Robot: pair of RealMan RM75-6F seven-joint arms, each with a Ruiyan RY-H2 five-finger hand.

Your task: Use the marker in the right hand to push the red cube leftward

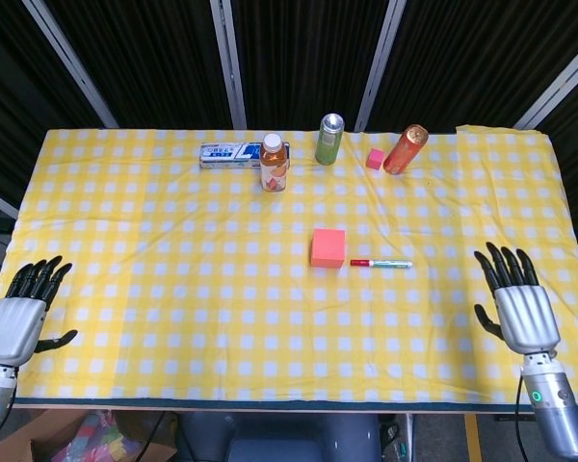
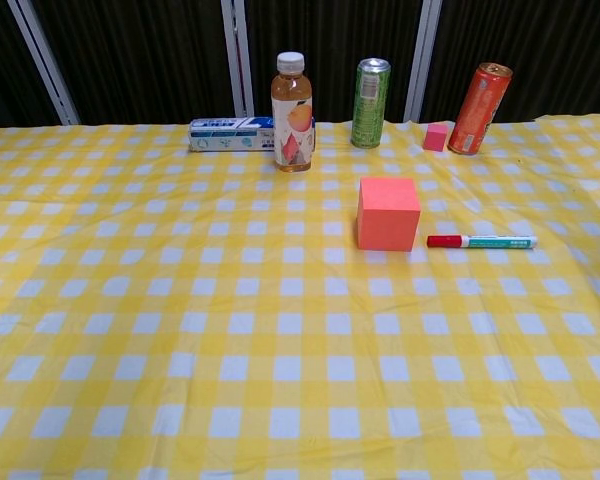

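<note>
Marker not yet picked up, both hands empty.

From the head view, the right hand (image 1: 523,313) hovered with fingers spread, the marker (image 1: 381,263) well leftward of its fingertips, its red cap just beside the red cube (image 1: 328,247), probably staged for a leftward push. The left hand (image 1: 17,316) hung splayed too. The chest view showed marker (image 2: 481,241) and cube (image 2: 388,213), but neither hand.

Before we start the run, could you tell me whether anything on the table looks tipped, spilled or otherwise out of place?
Only the orange can stands out: in the head view it seems to lean beside the small pink cube, though less so from the chest. The marker lies flat beside the red cube. Nothing spilled.
</note>
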